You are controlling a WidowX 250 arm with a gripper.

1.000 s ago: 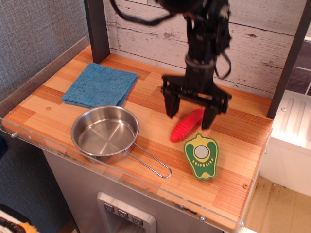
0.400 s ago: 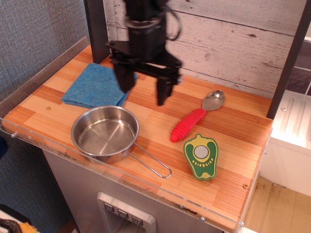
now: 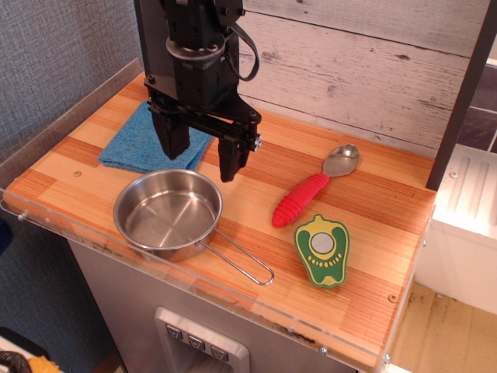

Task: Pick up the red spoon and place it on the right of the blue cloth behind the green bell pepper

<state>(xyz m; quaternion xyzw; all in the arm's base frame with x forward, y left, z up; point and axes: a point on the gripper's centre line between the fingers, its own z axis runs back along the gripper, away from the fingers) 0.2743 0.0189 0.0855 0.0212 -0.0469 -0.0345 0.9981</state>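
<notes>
Bench (image 3: pixel 373 210) of striped orange and pale wood fills my view, with a whitewashed plank wall behind it and a clear plastic lip along its front edge. My black robot arm comes down from the top left, and its pincer (image 3: pixel 200 154) hangs with both fingers spread wide apart and nothing between them. The fingertips point down over the near right corner of the blue cloth (image 3: pixel 133 138) and the far rim of the steel pan (image 3: pixel 168 213); they don't touch the pan, but I cannot tell whether they touch the cloth.

The blue cloth lies flat at the back left of the bench, partly hidden by the pincer. The steel pan sits just in front of it, its thin wire handle pointing toward the front right.

The red spoon (image 3: pixel 303 198) lies on the bench right of centre, well apart from the pincer, its red ribbed handle angled toward the front left and its silver bowl toward the back right. The green bell pepper (image 3: pixel 322 250) lies flat just in front of the spoon's handle.
</notes>
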